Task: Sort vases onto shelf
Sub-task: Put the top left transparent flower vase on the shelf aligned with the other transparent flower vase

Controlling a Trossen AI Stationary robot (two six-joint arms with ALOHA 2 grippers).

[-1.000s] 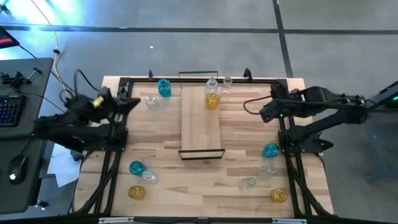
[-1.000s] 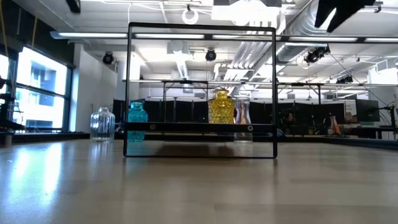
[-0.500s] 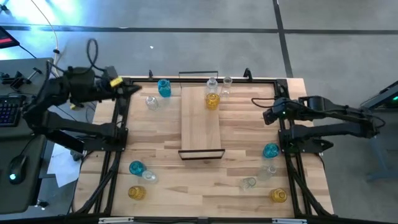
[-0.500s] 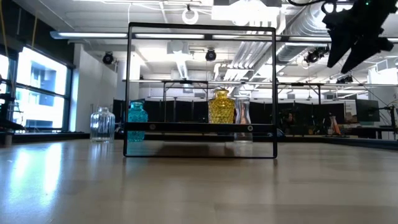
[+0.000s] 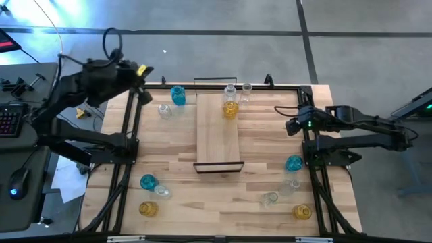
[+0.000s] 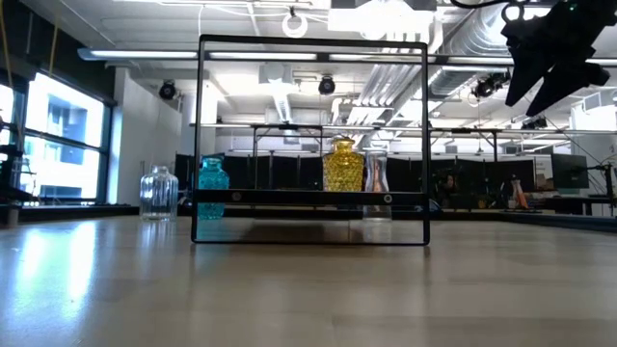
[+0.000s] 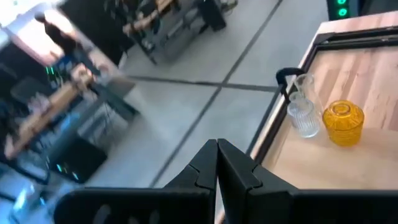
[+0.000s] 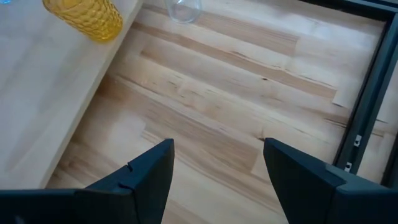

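Observation:
The shelf, a light-wood board with black end frames, lies in the table's middle. An amber vase stands on its far end. One clear vase stands on the shelf behind it, another on the table right of the shelf's far end. A teal vase and a clear one stand far left. More vases stand near left and near right. My left gripper is shut and empty, raised over the far left corner. My right gripper is open and empty, above the table right of the shelf.
A black metal frame runs along the table's left and right edges and far edge. Bare wood lies between the shelf and my right gripper. A desk with a keyboard stands beyond the table's left side.
My left gripper has risen, swung toward the table's far edge and rolled about its own line, staying shut. My right gripper has come down toward the table right of the shelf, then kept still, its fingers as wide apart as before.

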